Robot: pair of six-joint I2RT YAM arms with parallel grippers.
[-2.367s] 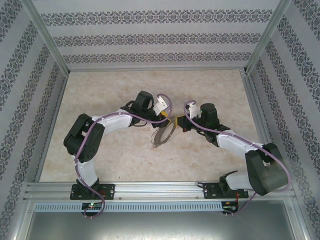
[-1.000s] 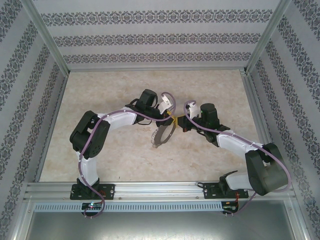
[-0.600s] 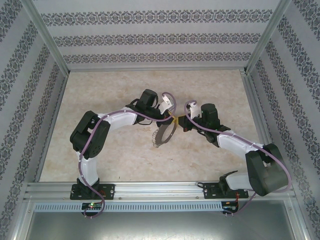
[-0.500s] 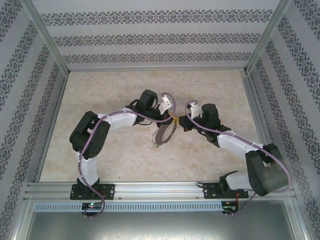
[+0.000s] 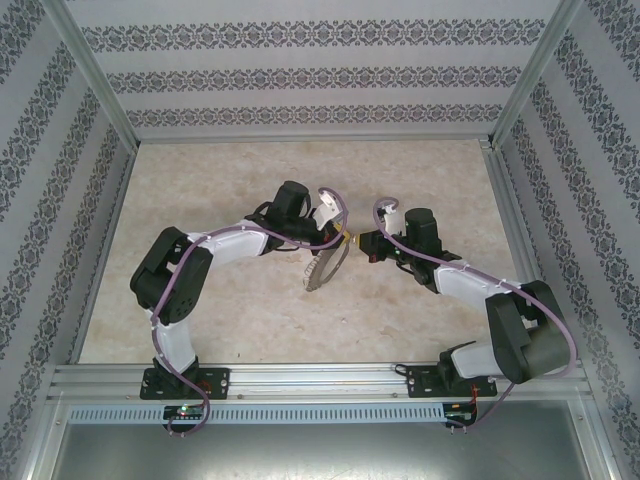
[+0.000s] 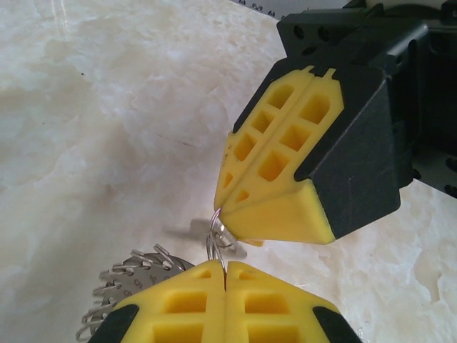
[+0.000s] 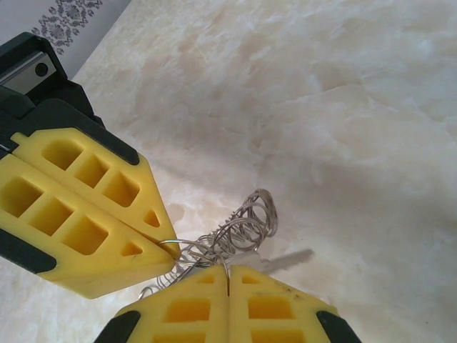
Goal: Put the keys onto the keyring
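My left pincer clamps the keyring by its wire to steady it; my right pincer, clenched on the same wire, meets it tip-to-tip, I judge for threading.

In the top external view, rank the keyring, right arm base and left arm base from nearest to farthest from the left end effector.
1. keyring, at the left end effector, mid-table.
2. right arm base, near edge, right.
3. left arm base, near edge, left.

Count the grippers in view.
2. The left gripper, at the table's middle, is shut on the keyring; the right gripper faces it tip to tip, shut on the same wire. None seems hidden.
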